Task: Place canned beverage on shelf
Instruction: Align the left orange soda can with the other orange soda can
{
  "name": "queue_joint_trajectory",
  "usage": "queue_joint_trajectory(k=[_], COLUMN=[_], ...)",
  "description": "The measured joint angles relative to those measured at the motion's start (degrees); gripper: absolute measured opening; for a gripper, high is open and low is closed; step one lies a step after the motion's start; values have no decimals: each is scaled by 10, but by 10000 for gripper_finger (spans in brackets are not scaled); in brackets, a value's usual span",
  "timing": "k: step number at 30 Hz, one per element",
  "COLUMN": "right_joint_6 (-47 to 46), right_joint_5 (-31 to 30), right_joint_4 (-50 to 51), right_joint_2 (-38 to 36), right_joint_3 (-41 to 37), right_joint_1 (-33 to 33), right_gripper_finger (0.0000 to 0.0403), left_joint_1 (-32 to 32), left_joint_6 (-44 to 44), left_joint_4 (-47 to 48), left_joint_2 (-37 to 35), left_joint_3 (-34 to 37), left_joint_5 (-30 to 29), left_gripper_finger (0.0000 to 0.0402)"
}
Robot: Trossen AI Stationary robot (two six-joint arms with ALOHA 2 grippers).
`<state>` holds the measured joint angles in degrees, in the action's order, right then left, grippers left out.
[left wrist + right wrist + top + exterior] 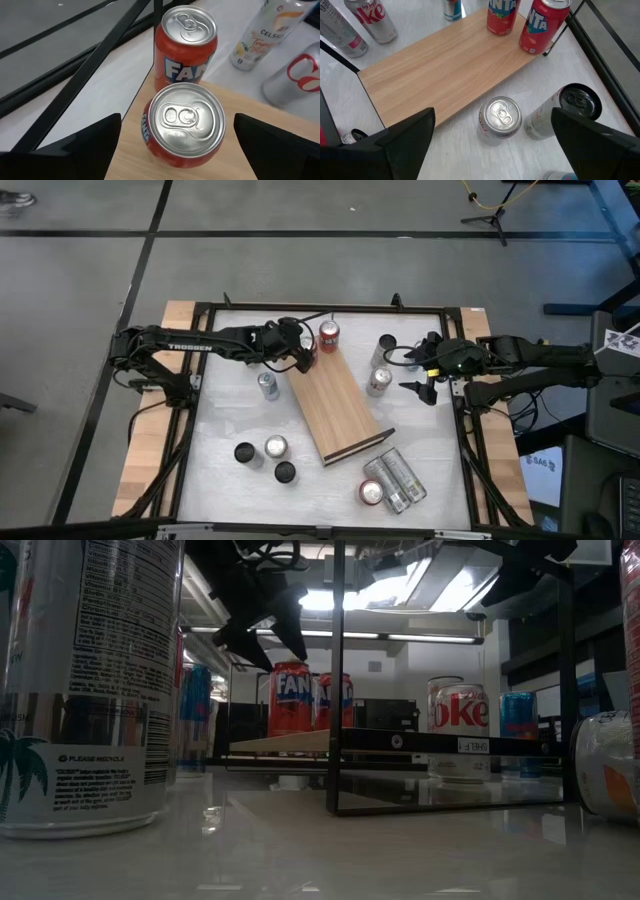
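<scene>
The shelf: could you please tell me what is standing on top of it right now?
One Fanta can stands on the shelf, at its corner. The second Fanta can sits on the shelf too, beside the first.

Left arm reaches in from the left, its end effector (303,352) hanging with fingers (82,150) spread wide, holding nothing. Right arm extends from the right, its end effector (421,385) likewise spread wide and empty.
</scene>
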<state>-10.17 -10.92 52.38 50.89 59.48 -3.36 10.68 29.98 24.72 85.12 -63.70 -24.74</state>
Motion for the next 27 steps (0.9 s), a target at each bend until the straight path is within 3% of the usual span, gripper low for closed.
queue_joint_trajectory(k=[27], right_joint_6=[6], right_joint_5=[0], right_joint_4=[0], right_joint_2=[0], right_joint_3=[0], right_joint_1=[0], right_gripper_finger=[392], left_joint_1=[-3], left_joint_6=[25], left_joint_4=[-25], left_joint_2=[49], left_joint_3=[0], left_joint_5=[-21], left_gripper_finger=[371])
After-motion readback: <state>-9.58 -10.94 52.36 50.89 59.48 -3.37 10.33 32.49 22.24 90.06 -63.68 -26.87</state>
